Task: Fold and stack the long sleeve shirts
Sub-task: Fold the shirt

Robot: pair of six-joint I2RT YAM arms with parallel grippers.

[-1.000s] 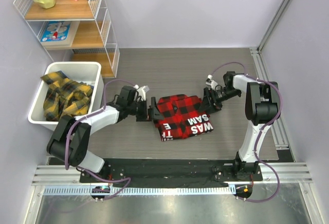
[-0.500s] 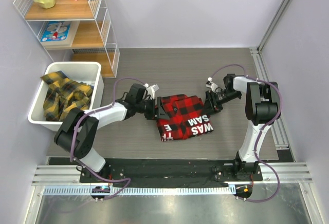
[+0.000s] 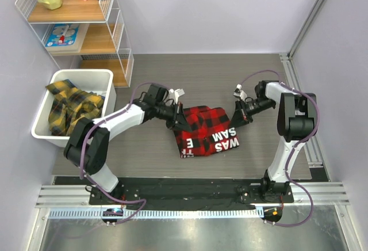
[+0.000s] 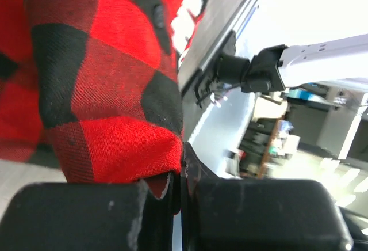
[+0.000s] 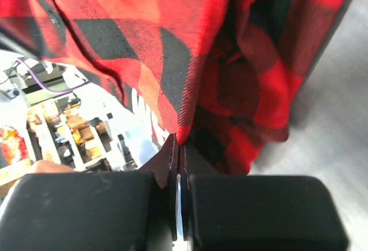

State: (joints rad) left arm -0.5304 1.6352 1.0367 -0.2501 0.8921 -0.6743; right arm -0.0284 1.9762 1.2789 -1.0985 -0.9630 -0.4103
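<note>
Folded red shirt [image 3: 204,131] lies mid-table, white lettering up on its near half. The left gripper [image 3: 175,114] pinches the shirt's left edge tight, cloth bunched between its fingers. The right gripper [image 3: 237,116] clamps the right edge. Yellow checked shirts [image 3: 72,107] sit heaped in the white bin [image 3: 43,111], far left.

The top camera looks down over the whole tabletop [image 3: 230,72] from its near edge, while both wrist cameras sit tight against the red-and-black shirt [image 3: 202,125], seemingly at opposite edges.
</note>
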